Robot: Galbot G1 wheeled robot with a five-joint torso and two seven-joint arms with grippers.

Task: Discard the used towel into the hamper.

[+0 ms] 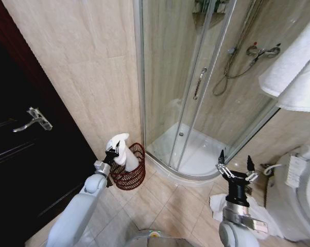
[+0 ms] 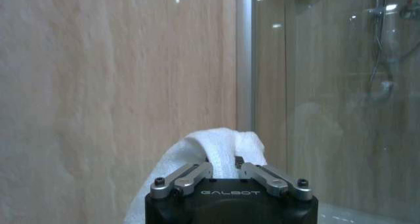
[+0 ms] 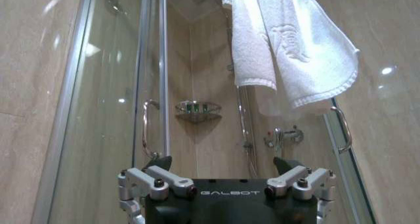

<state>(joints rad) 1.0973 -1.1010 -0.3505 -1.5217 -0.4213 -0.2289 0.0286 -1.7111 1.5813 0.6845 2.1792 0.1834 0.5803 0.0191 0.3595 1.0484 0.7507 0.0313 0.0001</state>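
Head view: left gripper point(image 1: 113, 150) sits at approx 11 o'clock of the hamper point(image 1: 132, 175), jaws clamped on the used towel point(image 1: 121, 149). Towel hangs as a white bunch w/ its lower end already dipping inside the hamper's rim, top still pinched high. Prob held there so the cloth drops straight in when let go, not over the edge. Hamper stands on the tiled floor, tucked in the corner btwn the beige wall and the shower enclosure point(image 1: 196, 103), close beside the glass frame.

Left wrist view backs this up: jaws drawn in tight w/ a fold of towel point(image 2: 220, 145) bulging out btwn them, wall and glass edge behind.

Right gripper point(image 1: 236, 169) is parked well apart, at approx 3 o'clock of the hamper, near the toilet point(image 1: 299, 190), jaws spread wide and holding nothing. It's clear of the drop path, so no clash. Right wrist view shows those jaws apart, pointing at the shower, w/ clean towels point(image 3: 288, 42) hanging above.

Judgement: task near done; only release left.
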